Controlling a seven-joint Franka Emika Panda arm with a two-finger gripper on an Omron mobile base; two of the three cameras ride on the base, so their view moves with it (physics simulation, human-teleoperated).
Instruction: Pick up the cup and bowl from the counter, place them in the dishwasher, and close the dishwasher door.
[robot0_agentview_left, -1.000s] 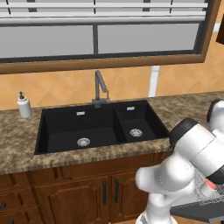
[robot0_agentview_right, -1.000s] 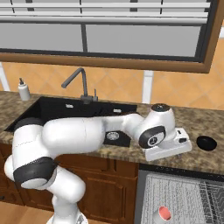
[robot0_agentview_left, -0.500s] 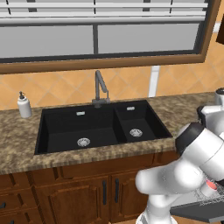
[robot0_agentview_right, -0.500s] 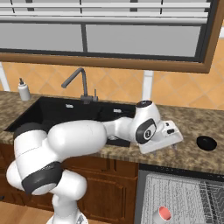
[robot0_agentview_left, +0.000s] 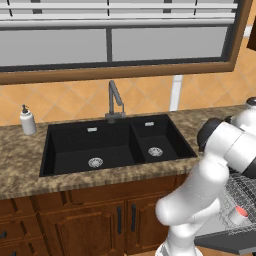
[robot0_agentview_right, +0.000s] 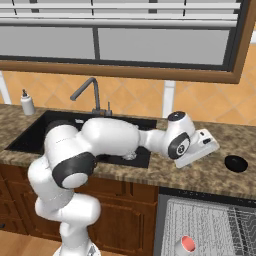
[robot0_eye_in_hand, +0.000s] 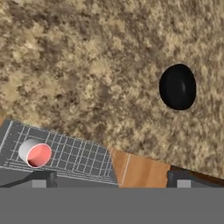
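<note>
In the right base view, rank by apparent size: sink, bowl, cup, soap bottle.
1. Sink, largest though partly behind the arm.
2-4. Bowl, cup, soap bottle: too alike to rank, and the cup sits nearest the camera.

Arm rose from base at 7 o'clock in right base view, folded at dark elbow, forearm reached toward 3 o'clock. Wrist bent, white hand tilted down toward 4 o'clock. Gripper pointed downward, fingers spread wide at 6 o'clock edge of hand view, nothing between them. In left base view, elbow bulked at 3 o'clock.
</note>
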